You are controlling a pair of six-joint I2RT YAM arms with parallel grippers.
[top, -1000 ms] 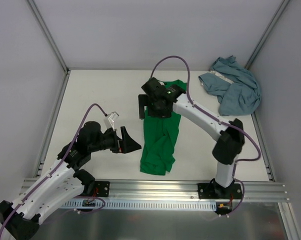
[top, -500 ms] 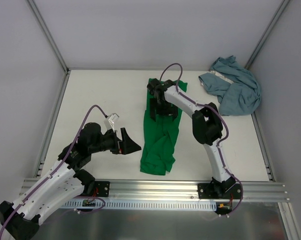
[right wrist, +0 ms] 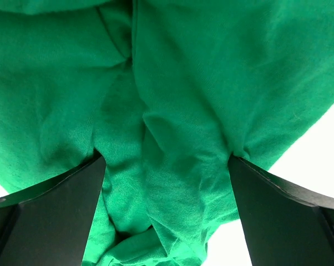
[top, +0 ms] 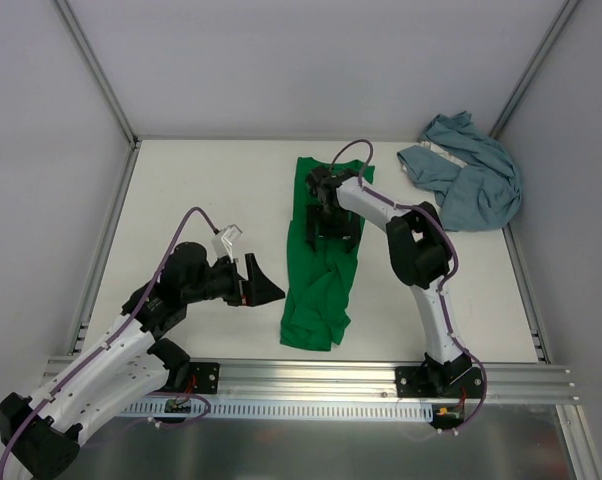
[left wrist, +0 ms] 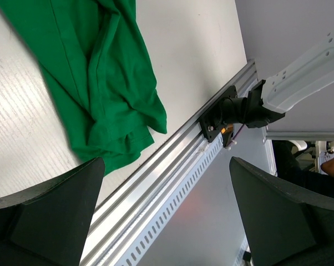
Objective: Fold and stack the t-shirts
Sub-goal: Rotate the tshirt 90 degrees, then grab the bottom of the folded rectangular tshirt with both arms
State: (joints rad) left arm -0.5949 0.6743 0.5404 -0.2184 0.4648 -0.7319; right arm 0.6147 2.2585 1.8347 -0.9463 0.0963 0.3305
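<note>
**Both hands open, green shirt mid-table**

The left hand hangs above the bare table with its jaws spread wide and nothing between them, just left of the green t-shirt. That shirt lies as a long, narrow, rumpled strip in the middle of the table, its near end close to the metal rail. The right hand is down on the shirt's far half, jaws wide apart, with wrinkled green cloth between its fingers. The blue-grey t-shirt lies crumpled in the far right corner, well apart.
</note>
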